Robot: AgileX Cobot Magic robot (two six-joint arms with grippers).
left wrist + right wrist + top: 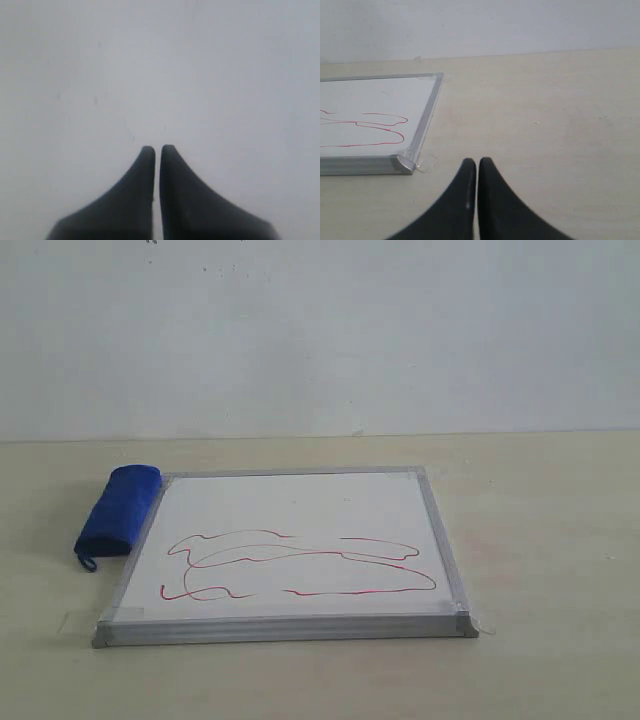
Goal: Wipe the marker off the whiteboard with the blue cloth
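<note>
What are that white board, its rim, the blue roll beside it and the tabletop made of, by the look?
The whiteboard: smooth white coated panel, judging by the red marker lying in clean lines. The frame: silver-grey with a dull sheen, likely aluminium. The blue cloth: fuzzy soft fabric, perhaps microfibre. The table: pale beige, matte, faintly speckled; maybe wood laminate, hard to tell.

Exterior camera looks from the front edge of the bench (540,540), slightly raised, toward the back wall (320,340), taking in the whole whiteboard (300,510). Right wrist camera sits low over the bench, facing the same wall, sharing the whiteboard's near right corner. Left wrist camera faces only a blank pale surface past its fingers (135,200).
</note>
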